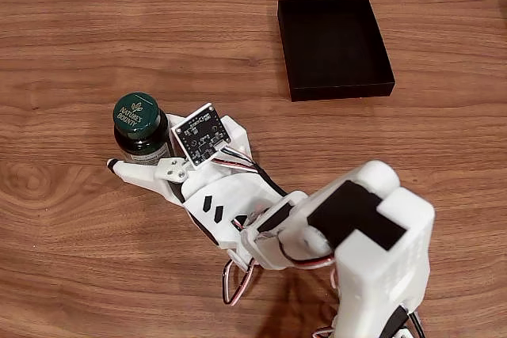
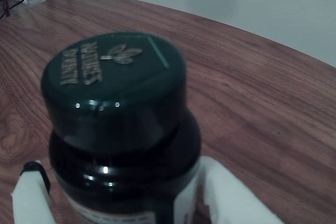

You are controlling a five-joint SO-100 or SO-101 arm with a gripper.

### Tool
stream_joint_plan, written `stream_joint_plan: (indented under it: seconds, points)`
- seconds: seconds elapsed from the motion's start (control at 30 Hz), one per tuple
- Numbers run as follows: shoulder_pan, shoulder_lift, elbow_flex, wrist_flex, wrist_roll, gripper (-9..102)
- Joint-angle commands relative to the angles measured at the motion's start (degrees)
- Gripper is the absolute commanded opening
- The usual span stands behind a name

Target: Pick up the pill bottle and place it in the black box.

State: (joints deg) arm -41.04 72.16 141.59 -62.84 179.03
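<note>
While upright on the desk (image 1: 71, 53), pill bottle (image 1: 140, 127) sits between the fingers of the hand (image 1: 141, 154), left-centre of fixed view.
Wrist view: bottle (image 2: 123, 129) fills centre w/ one white finger (image 2: 31, 200) at lower left, other at lower right, both close against glass; contact not certain, so can't tell if gripped. Black box (image 1: 334, 47) at upper right of fixed view, well apart from bottle. Circuit board (image 1: 200, 134) on arm just right of lid.
</note>
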Motion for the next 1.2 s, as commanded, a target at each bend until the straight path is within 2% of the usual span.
stream_joint_plan:
  seconds: [0.0, 0.37, 0.67, 0.97, 1.17]
  points:
    - [-0.09, -0.35, -4.39, -2.46, 1.05, 33]
    - [0.62, -5.1, -9.84, -2.9, 1.41, 32]
    - [0.44, -5.54, -10.63, -2.9, 0.88, 16]
    - [0.44, 0.09, -6.94, -2.81, 1.32, 13]
    - [2.55, 7.56, -4.13, 0.88, 1.58, 13]
